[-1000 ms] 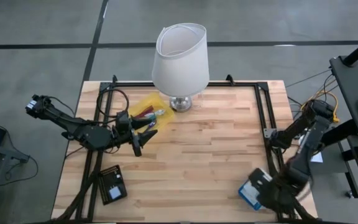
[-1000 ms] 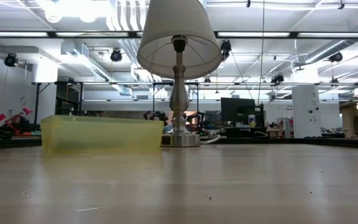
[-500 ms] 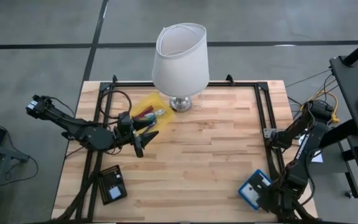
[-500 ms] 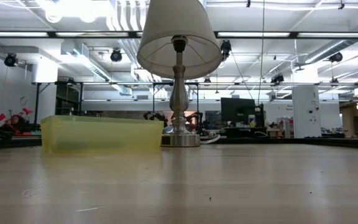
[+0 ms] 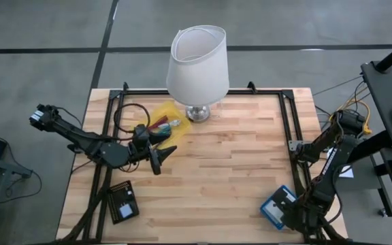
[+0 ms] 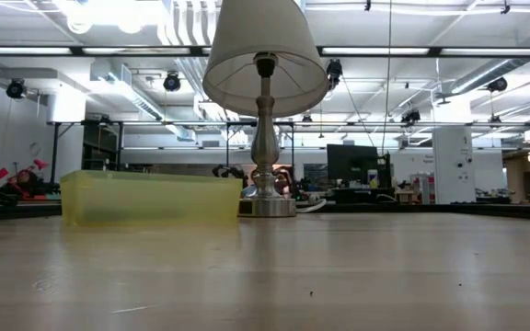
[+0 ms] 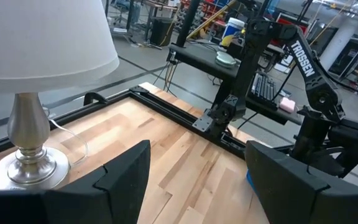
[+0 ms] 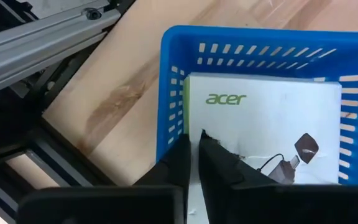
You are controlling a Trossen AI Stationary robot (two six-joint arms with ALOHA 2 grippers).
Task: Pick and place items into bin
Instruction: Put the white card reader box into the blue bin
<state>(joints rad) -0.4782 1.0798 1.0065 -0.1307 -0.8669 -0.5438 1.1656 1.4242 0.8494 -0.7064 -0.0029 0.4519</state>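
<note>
High view: the left gripper [image 5: 163, 155] stood with jaws spread and empty, the yellow bin [image 5: 160, 121] just behind them, sticks [image 5: 162, 125] already lying inside. The right gripper [image 8: 192, 155] hung with jaws pinched together, holding nothing, over a white box [image 8: 272, 130] in the blue basket [image 8: 253, 43]. Judged step: between picks. Next: part the right jaws and seat them on an item.
</note>
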